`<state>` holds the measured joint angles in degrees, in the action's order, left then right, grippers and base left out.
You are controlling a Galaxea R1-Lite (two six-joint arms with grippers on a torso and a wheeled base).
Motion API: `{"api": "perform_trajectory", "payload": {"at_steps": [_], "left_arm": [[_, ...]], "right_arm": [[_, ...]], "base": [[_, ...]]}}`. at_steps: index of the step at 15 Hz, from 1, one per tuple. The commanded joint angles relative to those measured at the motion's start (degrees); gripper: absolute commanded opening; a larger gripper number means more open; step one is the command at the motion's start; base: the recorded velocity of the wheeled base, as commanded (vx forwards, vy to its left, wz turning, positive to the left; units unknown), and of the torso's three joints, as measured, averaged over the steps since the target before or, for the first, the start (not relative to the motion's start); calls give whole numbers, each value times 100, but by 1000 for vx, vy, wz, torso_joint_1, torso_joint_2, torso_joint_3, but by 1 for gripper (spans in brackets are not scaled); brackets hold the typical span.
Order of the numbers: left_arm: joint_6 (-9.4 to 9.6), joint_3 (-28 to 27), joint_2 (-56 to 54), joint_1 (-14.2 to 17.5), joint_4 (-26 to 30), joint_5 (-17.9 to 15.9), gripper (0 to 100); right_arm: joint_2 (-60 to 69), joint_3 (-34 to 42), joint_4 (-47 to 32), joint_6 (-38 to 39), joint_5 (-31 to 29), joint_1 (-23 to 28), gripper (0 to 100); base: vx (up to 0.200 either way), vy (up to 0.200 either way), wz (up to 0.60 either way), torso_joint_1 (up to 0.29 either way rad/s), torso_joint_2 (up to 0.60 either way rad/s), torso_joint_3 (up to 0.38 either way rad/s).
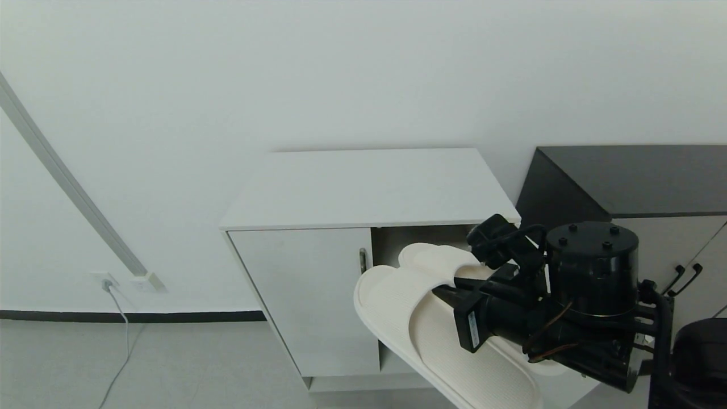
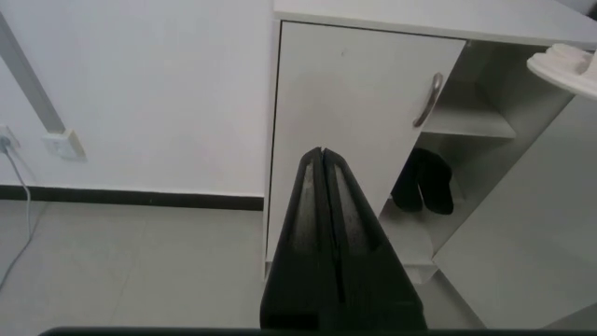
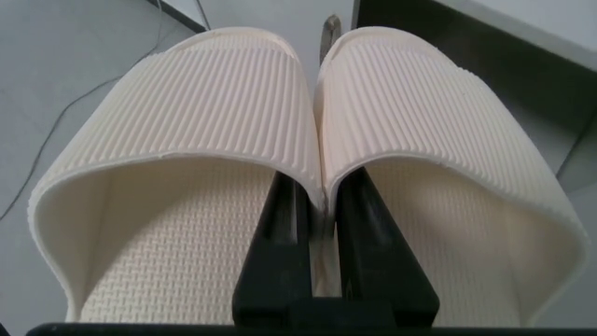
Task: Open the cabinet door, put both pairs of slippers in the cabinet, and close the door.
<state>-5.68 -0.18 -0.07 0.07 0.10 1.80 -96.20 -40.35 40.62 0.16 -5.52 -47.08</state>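
Slippers [image 1: 397, 318] sit clamped in right gripper [image 3: 317, 198] just before the open cabinet [image 1: 363, 187]; left gripper [image 2: 323, 168], fingers pressed together, empty, faces it

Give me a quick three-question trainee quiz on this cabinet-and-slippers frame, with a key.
1. True or false: the right gripper is shut on the pale slippers.
2. Multiple choice: what lies on a shelf inside the cabinet? A) dark slippers B) a cardboard box C) a folded towel
3. Fill in: the left gripper holds nothing, and its fingers are ____.

Key: 1 true; 2 A; 3 shut.
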Motion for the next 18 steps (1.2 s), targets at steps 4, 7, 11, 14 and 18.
{"api": "perform_trajectory", "payload": {"at_steps": [4,7,11,14,18], "left_arm": [[-3,1,7,1,-1,4,0],[-12,1,7,1,-1,13,0],[-3,1,7,1,-1,4,0],[-3,1,7,1,-1,4,0],[-3,1,7,1,-1,4,0]], "right_arm": [[-40,106,227,-77,-1,-3,0],[-40,124,227,-77,-1,-3,0],[-48,150,227,-77,16,-3,0],[-101,150,227,-69,-1,-3,0],[-92,159,227,-77,-1,-3,0]], "base": [[0,0,0,-215,502,284],[0,0,0,-229,554,318],[0,0,0,-206,535,322],[0,0,0,-191,505,313],[0,0,0,-161,489,321]]}}
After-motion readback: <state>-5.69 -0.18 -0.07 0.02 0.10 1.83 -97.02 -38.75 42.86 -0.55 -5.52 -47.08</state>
